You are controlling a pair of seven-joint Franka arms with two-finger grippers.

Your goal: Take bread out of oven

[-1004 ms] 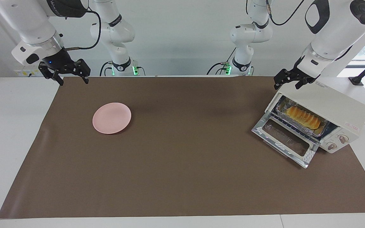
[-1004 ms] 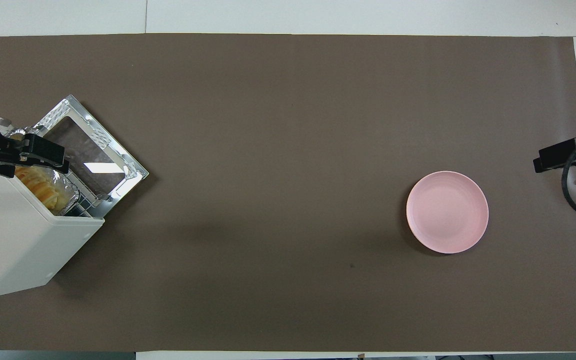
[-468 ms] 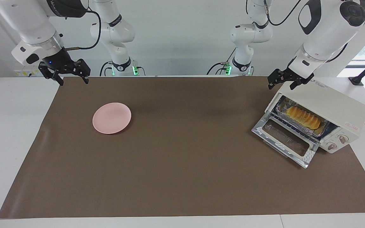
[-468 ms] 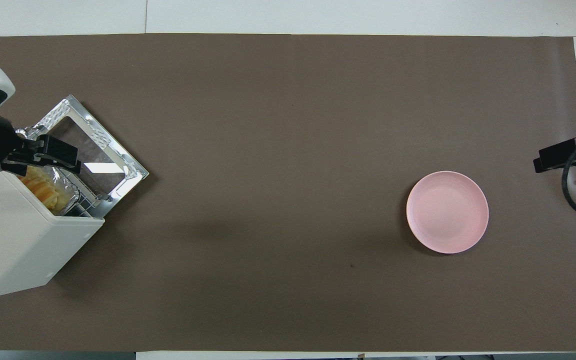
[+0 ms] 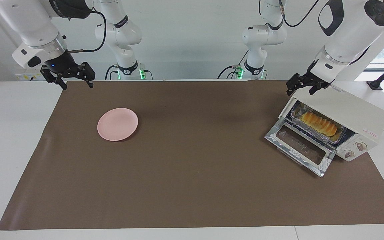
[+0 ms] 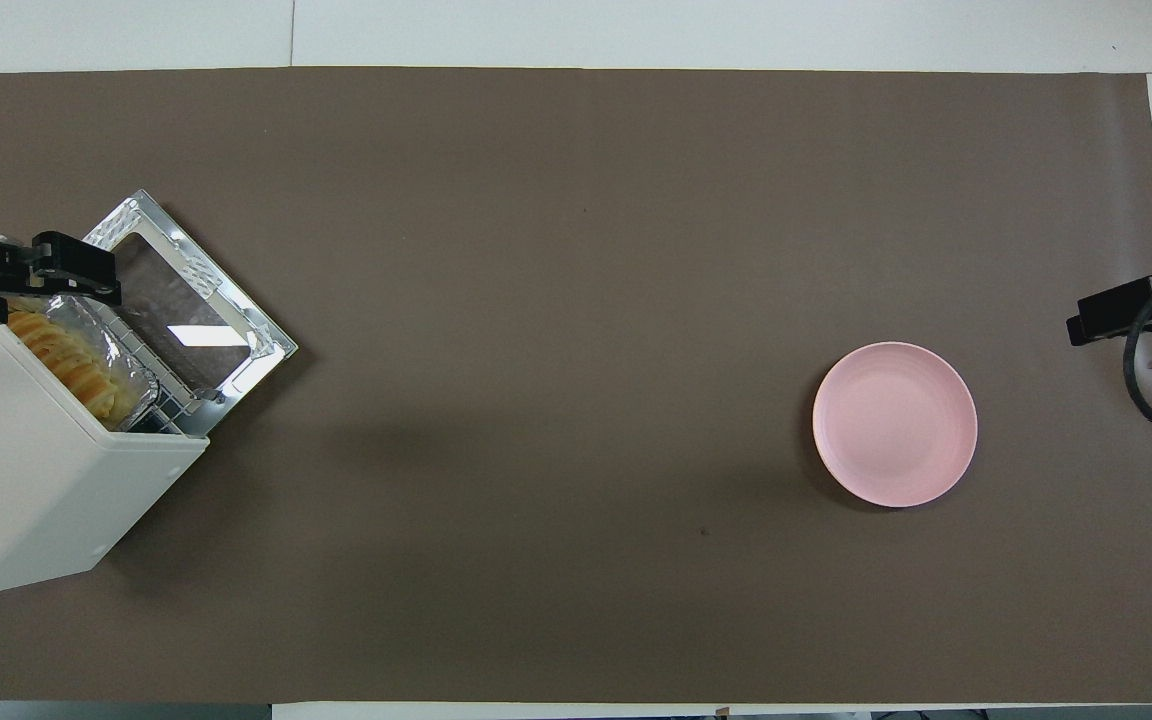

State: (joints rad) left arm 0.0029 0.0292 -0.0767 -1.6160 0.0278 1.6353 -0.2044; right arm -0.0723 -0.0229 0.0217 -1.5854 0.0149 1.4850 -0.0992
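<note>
Left tool [image 5: 302,87], fingers apart, hovered over oven [image 5: 345,113]; bread [image 5: 318,122] below, untaken. Approach step; next: descend to it. Right tool [image 5: 68,78] waited, apart.

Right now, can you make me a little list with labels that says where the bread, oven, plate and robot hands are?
bread: in a foil tray on the oven rack
oven: at the left arm's end of the table, door down
plate: pink, bare, toward the right arm's end
left gripper: over the oven's top edge, holding nothing
right gripper: open, waiting over the mat's corner
</note>
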